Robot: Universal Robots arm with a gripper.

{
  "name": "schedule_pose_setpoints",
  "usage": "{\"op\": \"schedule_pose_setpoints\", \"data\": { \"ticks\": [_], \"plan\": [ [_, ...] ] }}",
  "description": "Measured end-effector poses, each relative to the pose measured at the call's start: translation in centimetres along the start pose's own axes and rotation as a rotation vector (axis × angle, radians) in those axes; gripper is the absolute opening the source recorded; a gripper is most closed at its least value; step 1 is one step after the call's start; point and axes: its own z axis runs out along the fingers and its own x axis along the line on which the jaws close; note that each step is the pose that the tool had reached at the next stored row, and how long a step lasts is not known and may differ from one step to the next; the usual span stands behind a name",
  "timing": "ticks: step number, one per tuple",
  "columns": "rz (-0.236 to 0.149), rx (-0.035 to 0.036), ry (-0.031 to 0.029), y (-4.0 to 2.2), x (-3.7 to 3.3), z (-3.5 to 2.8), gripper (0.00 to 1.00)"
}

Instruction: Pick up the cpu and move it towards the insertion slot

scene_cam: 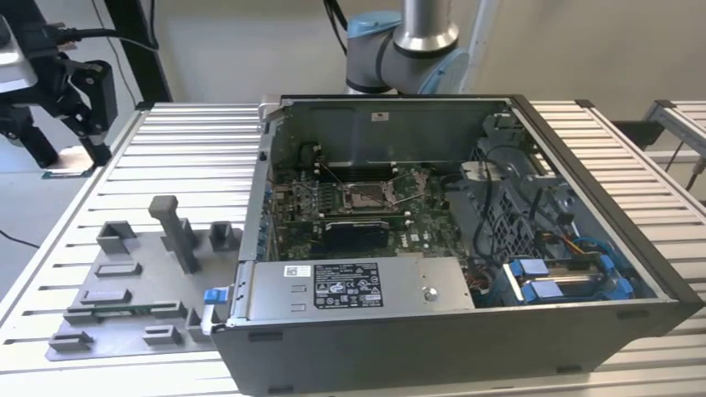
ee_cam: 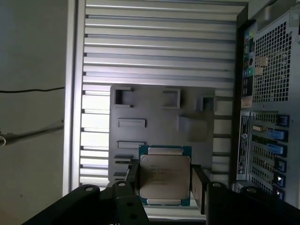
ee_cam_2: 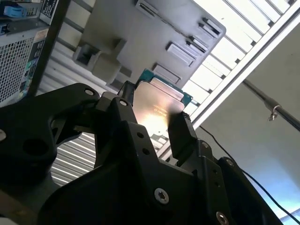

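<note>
- cpu (ee_cam: 165,176) (ee_cam_2: 157,105): silvery lid, green board rim, pinched by two opposite edges between the black fingers (ee_cam: 200,183), lid towards the first wrist camera
- gripper (ee_cam: 165,182) (ee_cam_2: 152,117) clenched on the cpu; chip is in the air, clear of any surface
- in both wrist views the grey plastic tray (ee_cam: 154,122) (ee_cam_2: 122,28) lies behind the chip, well apart from it
- exterior view: gripper (scene_cam: 69,155) at 10 o'clock of the frame, over the slatted aluminium table (scene_cam: 188,165) edge
- tray (scene_cam: 132,289) at 8 o'clock, flat on the table, just beside the case
- open computer case (scene_cam: 441,347) fills centre to 4 o'clock
- insertion slot (scene_cam: 364,195) near frame centre on the green board, metal frame, dark middle, well apart from the gripper
- robot arm (scene_cam: 414,33) at 12 o'clock behind the case
</note>
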Motion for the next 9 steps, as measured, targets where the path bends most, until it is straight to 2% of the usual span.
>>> {"op": "schedule_pose_setpoints", "data": {
  "ticks": [9],
  "plan": [
    [0.000,0.0001,0.0001,-0.06,-2.10,0.01,0.00]
  ]
}}
